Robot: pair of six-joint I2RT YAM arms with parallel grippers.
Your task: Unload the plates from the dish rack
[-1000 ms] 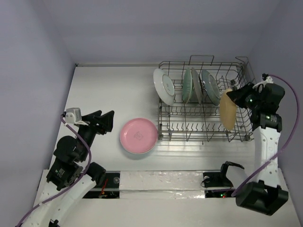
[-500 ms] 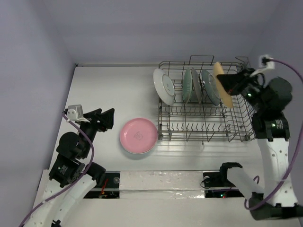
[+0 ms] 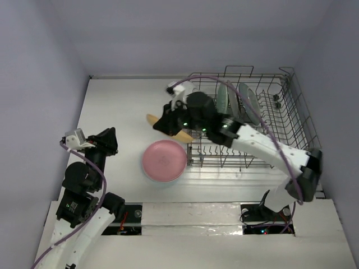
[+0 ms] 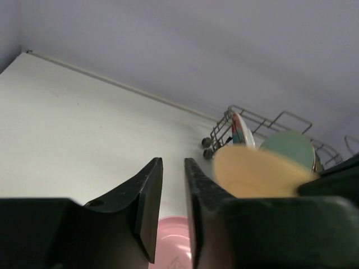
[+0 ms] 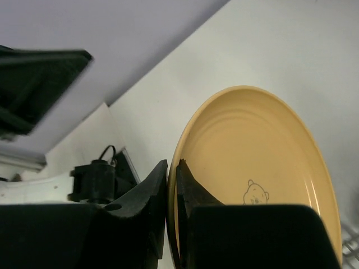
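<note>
My right gripper (image 3: pixel 173 126) now holds the yellow plate (image 3: pixel 152 119) out left of the dish rack (image 3: pixel 269 75); my left gripper (image 3: pixel 110 139) stands narrower.

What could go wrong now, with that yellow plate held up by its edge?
The right gripper pinches the yellow plate only at its rim, so it might slip out and chip against the pink plate lying nearby. The left gripper sits close to that pink plate, so the arms might bump.
</note>
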